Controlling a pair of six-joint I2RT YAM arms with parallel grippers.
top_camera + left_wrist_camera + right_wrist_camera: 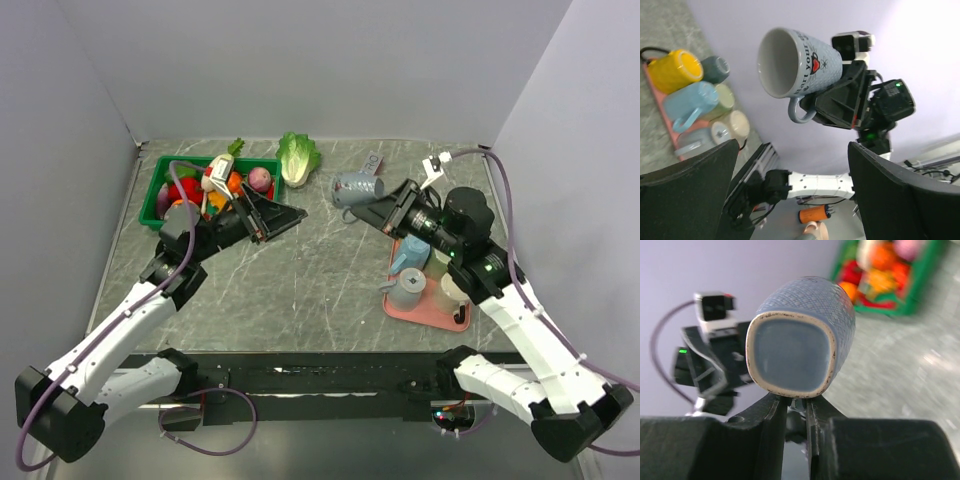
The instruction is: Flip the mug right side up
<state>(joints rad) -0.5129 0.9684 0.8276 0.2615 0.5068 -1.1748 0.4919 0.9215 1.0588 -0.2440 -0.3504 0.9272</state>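
Mug (355,187) held sideways midair by right tool (380,211); left tool (291,215) spread

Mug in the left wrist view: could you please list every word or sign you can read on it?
"your": printed on the side of the mug, just above a red heart.
The letters before "your" are partly hidden, so I cannot read them.
The line of print near the rim is too blurred to read.
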